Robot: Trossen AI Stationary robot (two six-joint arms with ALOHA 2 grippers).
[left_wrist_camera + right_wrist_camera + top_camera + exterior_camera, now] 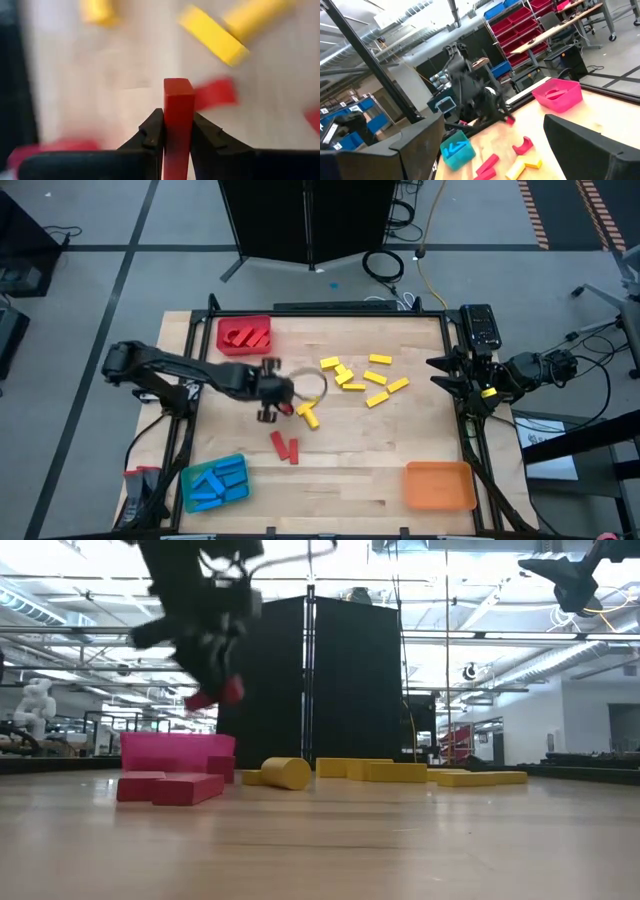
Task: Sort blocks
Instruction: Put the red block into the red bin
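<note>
Left hand [283, 406] is clamped on a flat red block [177, 117], lifted clear above the wooden desk [400, 450]. Sorting's carry step: next, I'd say, swing to the red tray [244, 335]. Right hand [447, 372] waits spread wide at the desk's edge.

Lower end of the red block [178, 125] hidden between the left gripper's [178, 137] fingers [150, 137] and cut by the frame edge in the left wrist view. Behind it, smeared yellow bars [212, 35] and red shapes [215, 94], outlines not readable. In the low view, left gripper [215, 690] motion-blurred, something red at its tip, probably the same block. Right gripper [575, 580] cropped at the upper edge there. Own fingers [590, 142] of the right arm out of focus and cut off in the right wrist view. Contents of blue tray [213, 483] too small to count from above.
</note>
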